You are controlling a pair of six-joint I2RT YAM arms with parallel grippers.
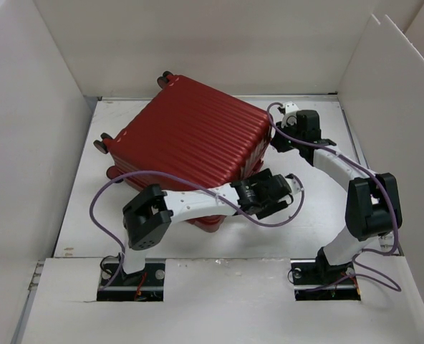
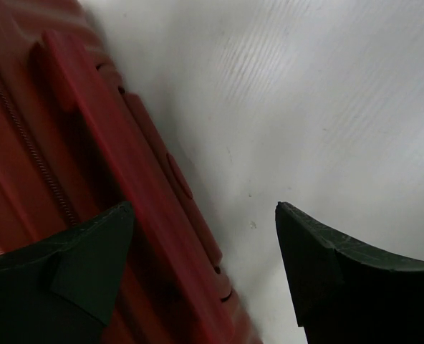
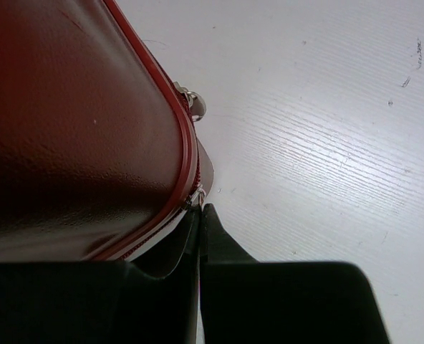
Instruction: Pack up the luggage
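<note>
1. Luggage (image 1: 190,136) closed, ribbed shell up, lying on worktop (image 1: 312,229), far-centre;
2. Left tool (image 2: 205,211) spread; one finger over luggage edge, other over worktop;
3. Right tool (image 3: 200,211) pressed together; tips at corner zip seam.

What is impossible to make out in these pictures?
Inside of the luggage: top view, the closed shell hides it.
Whether the right pincer holds anything: right wrist view, the shut pincer itself covers the spot.
Whether the left pincer touches the luggage: left wrist view, blurred.
</note>
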